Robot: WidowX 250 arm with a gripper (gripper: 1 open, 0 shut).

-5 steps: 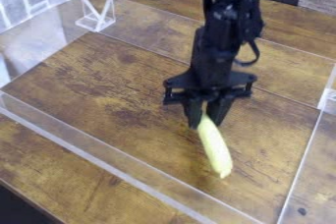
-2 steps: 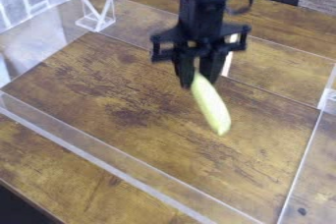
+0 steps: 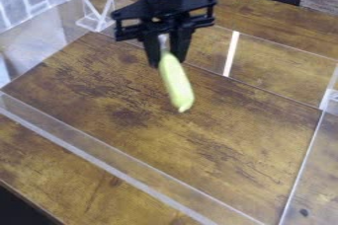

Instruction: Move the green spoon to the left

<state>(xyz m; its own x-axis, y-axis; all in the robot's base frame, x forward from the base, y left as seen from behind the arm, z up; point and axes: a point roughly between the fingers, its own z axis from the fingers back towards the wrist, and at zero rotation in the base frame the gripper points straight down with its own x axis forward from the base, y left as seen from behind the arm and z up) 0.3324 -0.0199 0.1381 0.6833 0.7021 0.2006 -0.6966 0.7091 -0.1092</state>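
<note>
- Carrying step: gripper (image 3: 169, 49) pinching the green spoon (image 3: 176, 82), seemingly lifted above the wooden table (image 3: 93, 91).
- Next: carry left, lower gently, let go.

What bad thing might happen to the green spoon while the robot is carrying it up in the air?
The gripper pinches only the top end of the green spoon, and the rest hangs down at a slant. It might slip out and drop onto the wooden table. A clear plastic wall also stands close by, so the swinging spoon could bump something.
</note>
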